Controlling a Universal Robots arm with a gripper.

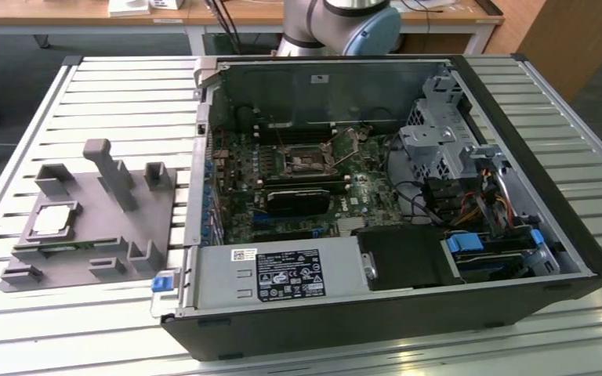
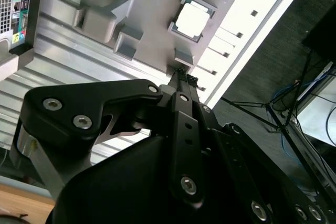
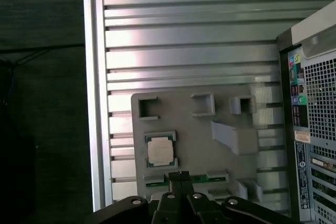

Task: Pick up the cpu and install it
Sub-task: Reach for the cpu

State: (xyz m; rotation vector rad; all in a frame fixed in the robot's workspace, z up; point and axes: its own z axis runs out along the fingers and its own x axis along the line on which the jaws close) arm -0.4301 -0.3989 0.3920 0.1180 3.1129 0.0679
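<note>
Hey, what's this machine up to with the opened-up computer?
A robot arm is meant to fit a cpu into the open computer case. Right now the chip lies in a grey fixture on the slatted table, beside the case at the exterior view's left. In the first wrist view the gripper hangs above the fixture, well clear of the chip, shut and holding nothing. The chip has not been picked up yet.

Silvery cpu (image 1: 52, 220), grey fixture (image 1: 100, 213), black tool (image 3: 179, 174), ribbed silver table (image 1: 123, 94)

Likely robotics lab: slatted aluminium workbench (image 1: 123, 86)
</note>
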